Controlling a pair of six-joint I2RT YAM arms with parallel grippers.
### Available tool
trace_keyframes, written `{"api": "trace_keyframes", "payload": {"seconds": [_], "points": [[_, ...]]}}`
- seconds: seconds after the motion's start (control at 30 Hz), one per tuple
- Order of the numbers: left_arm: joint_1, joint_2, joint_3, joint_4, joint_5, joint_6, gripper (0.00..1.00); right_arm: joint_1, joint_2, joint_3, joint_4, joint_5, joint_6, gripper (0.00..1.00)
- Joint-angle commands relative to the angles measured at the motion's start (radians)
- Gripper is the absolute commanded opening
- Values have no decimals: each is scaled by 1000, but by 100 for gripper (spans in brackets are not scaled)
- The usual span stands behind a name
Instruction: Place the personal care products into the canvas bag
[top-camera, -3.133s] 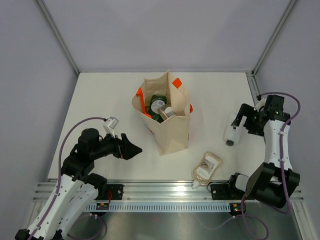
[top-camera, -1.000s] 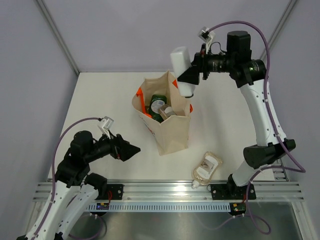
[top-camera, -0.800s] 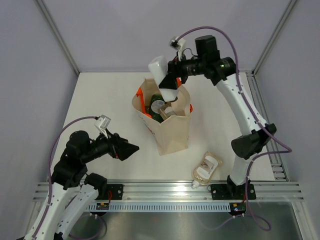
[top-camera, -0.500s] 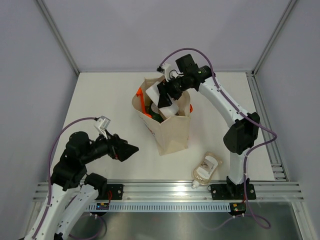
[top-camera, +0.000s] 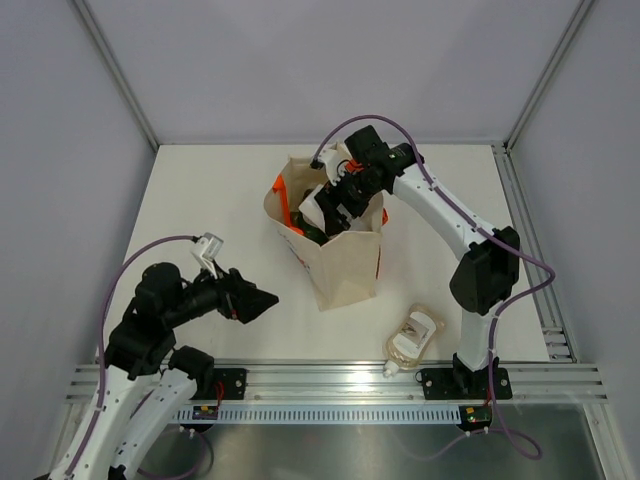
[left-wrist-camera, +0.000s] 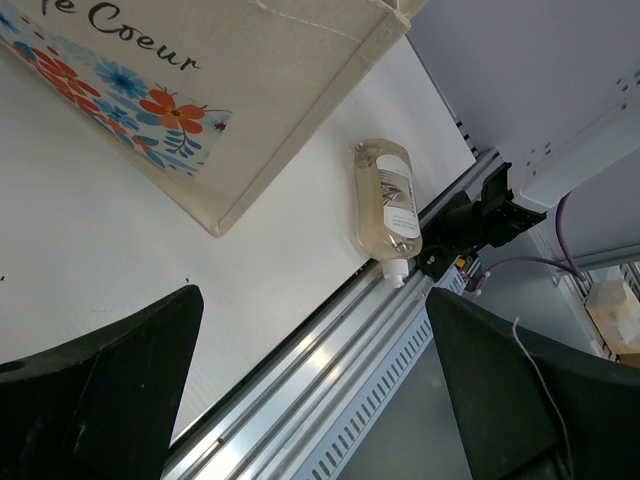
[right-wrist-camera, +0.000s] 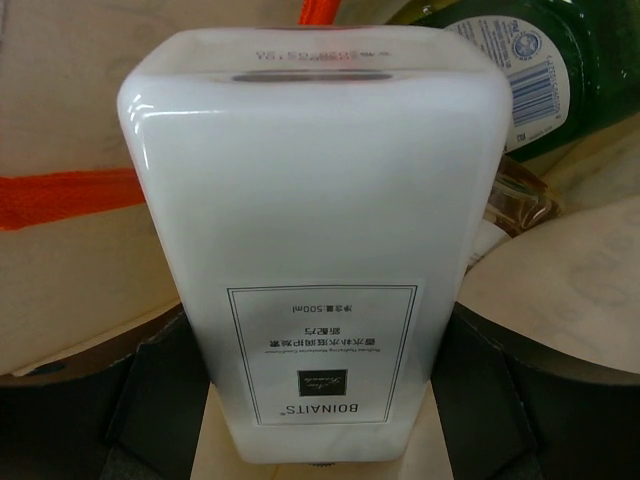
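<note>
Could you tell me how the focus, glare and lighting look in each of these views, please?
Top external: even, soft light, no harsh shadows around the canvas bag. Left wrist: clear bottle sharp, a bright glare streak on the metal rail. Right wrist: white bottle fills the frame, label crisp, mild sheen on its upper edge.

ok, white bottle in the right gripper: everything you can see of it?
The white bottle looks like glossy plastic, a flat-sided block with rounded corners, bearing a black-framed label reading BOINAITS and 500ml. Its cap is out of sight. The fingers of the right gripper are opening at its sides, letting it go tilted in the mouth of the canvas bag, near a green bottle inside.
</note>
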Motion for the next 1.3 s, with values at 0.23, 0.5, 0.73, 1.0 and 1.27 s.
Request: {"api": "trace_keyframes", "payload": {"seconds": [0.23, 0.5, 0.73, 1.0, 1.27], "points": [[-65, 123, 23, 86, 40, -31, 99, -1, -95, 192, -30, 15, -49, 99], [-448, 278, 102, 125, -274, -42, 99, -190, -219, 221, -24, -86, 0, 99], [-919, 731, 349, 123, -646, 21, 99, -642, -631, -299, 109, -278, 92, 100], [-1004, 1267, 708, 120, -638, 96, 99, -987, -824, -736, 135, -451, 85, 100], [-1007, 1595, 981, 65, -661, 56, 99, -1095, -787, -863, 148, -533, 11, 100]]}}
